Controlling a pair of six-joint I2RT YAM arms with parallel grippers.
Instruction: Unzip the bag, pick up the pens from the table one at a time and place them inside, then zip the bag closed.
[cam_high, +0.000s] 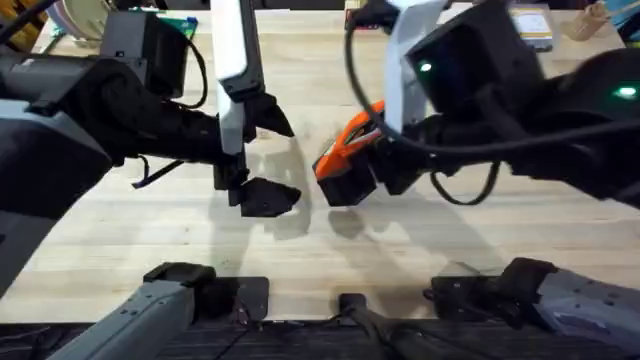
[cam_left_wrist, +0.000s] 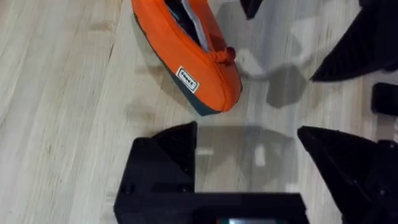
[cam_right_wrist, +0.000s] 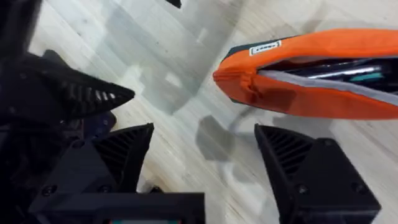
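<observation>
Right gripper (cam_right_wrist: 205, 162) jaws apart, empty, frame centre; left gripper (cam_left_wrist: 249, 162) likewise. Bag (cam_right_wrist: 311, 74) soft, light, unzipped; pinch zip-pull end.

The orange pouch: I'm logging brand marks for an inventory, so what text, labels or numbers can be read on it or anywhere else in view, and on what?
Small white tag sewn on the bag, near its end: dark lettering, too small and blurred to read.
The same tag in the right wrist view: also unreadable.
No other readable text, number or sign on the table.
</observation>
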